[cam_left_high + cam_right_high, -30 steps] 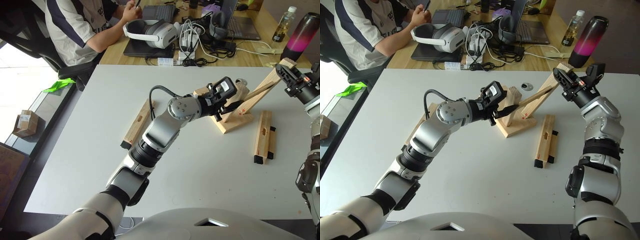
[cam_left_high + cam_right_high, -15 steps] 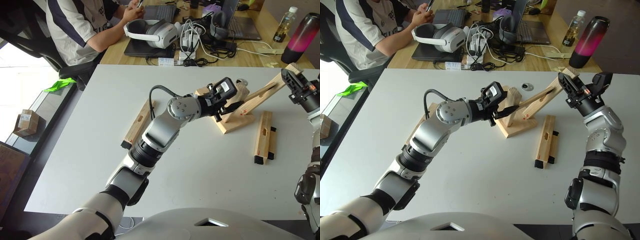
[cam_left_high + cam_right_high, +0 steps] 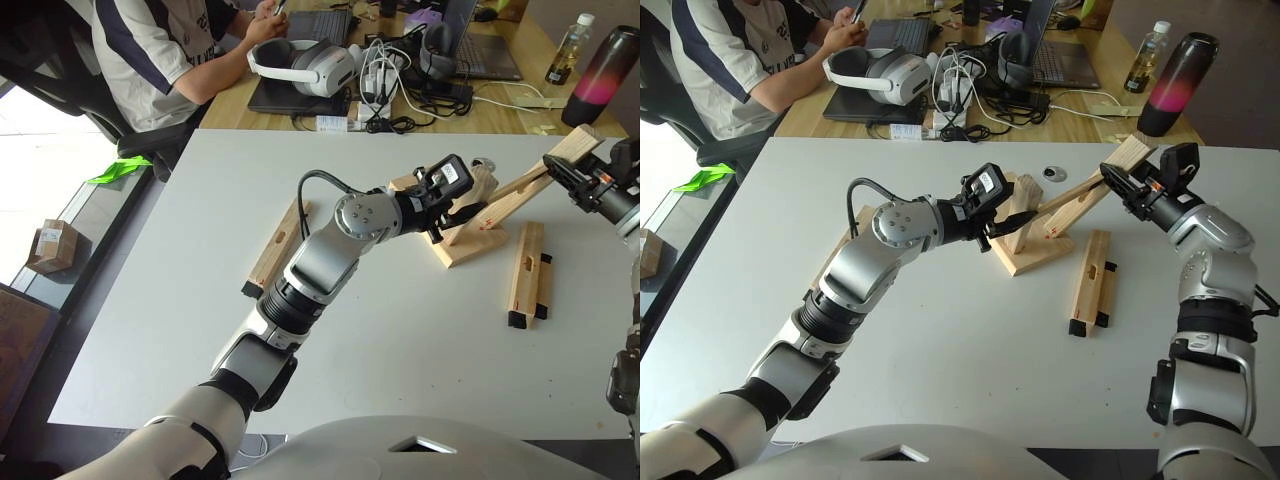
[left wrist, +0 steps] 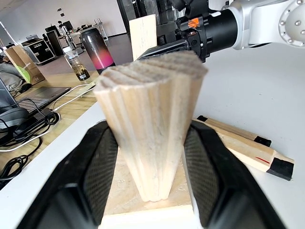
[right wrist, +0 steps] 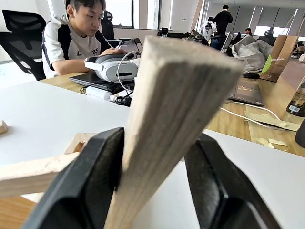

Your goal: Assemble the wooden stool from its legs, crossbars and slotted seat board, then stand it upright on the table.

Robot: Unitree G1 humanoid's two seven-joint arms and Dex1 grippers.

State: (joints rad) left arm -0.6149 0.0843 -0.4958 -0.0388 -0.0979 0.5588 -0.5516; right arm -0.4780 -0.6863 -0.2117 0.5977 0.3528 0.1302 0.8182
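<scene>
- The left gripper (image 3: 462, 212) is over the middle of the bench (image 3: 180, 250). Its two fingers are clamped on a short upright leg (image 4: 152, 129), one pad on each side.
- The short upright leg stands on the seat board (image 3: 465, 247). In the left wrist view its lower end touches the board. The joint itself is hidden between the fingers.
- The seat board lies flat on the bench. The left gripper covers part of it, and its slots cannot be made out.
- The right gripper (image 3: 1122, 186) is on the right side of the bench, raised above the surface. Its fingers are closed on the upper end of the slanted leg (image 3: 1080, 200).
- The slanted leg rises from the seat board toward the right gripper. Its foot is behind the left gripper, so whether it is seated cannot be told.
- A wooden bar (image 5: 28, 174) crosses below the slanted leg in the right wrist view. It is cut off at the frame edge, and its far end is not visible.
- A loose leg pair (image 3: 525, 272) with black end caps lies flat on the bench, just beside the seat board on the right and apart from both grippers.
- Another wooden part (image 3: 275, 245) lies flat to the left, partly covered by the left arm. Its shape is hard to make out.
</scene>
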